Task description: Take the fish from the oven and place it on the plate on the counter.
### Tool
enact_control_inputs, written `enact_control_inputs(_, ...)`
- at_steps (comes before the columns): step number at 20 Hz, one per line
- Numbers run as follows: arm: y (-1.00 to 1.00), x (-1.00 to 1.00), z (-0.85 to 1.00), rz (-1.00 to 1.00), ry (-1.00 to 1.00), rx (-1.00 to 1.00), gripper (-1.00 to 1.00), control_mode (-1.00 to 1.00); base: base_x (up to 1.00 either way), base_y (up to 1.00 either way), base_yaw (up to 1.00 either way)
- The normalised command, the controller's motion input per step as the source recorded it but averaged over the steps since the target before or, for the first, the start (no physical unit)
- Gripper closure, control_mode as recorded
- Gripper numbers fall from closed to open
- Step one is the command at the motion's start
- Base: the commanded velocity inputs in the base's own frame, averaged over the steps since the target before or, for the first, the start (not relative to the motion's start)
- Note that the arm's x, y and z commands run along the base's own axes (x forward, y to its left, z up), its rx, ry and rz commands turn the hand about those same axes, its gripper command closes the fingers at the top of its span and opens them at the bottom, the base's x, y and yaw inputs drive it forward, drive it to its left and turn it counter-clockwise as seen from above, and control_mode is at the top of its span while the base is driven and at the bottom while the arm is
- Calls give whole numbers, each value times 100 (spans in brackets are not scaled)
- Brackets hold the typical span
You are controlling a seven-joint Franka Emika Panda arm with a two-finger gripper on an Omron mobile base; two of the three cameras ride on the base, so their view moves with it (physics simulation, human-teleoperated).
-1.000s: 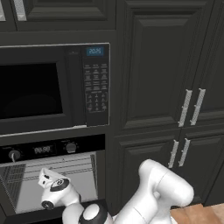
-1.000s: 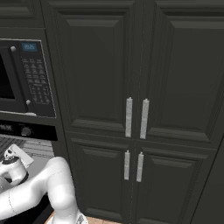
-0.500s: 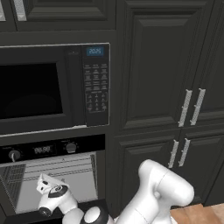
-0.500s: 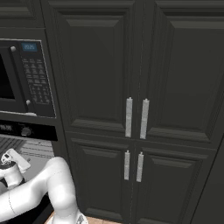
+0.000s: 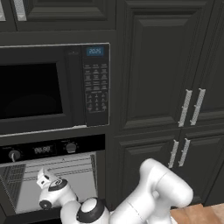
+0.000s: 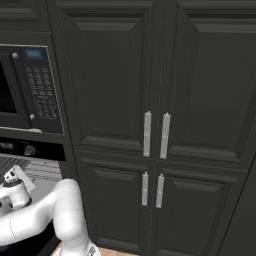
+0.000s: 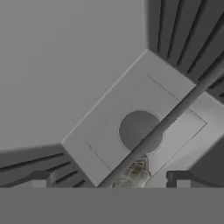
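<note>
Reach into the oven point(image 5: 52, 175) is what the left base view shows: the white wrist sits inside the open cavity, low at its front, before the light grey back wall. Right base view gives the same wrist at the oven's point(image 6: 35, 172) mouth. Hand view: the fish point(image 7: 131, 175) lies just ahead of the end effector point(image 7: 109, 180), between its parted tips, under a rack bar; its long axis I cannot tell.

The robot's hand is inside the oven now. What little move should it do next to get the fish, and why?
Probably ease forward and down a little. In the hand view the small mottled dark grey fish lies between the two dark fingertips of the open gripper, not yet deep enough to pinch, by a rack bar inside the light grey oven.
</note>
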Motion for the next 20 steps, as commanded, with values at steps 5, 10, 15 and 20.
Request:
enact_control_inputs(5, 0, 42, -66, 0, -14, 17, -100, -100, 0, 0, 0)
enact_control_inputs(10, 0, 38, -77, 0, -13, 15, -100, -100, 0, 0, 0)
enact_control_inputs(15, 0, 25, -82, 0, -14, 16, -100, -100, 0, 0, 0)
enact_control_inputs(20, 1, 1, -25, 0, -3, 13, 100, -100, 0, 0, 0)
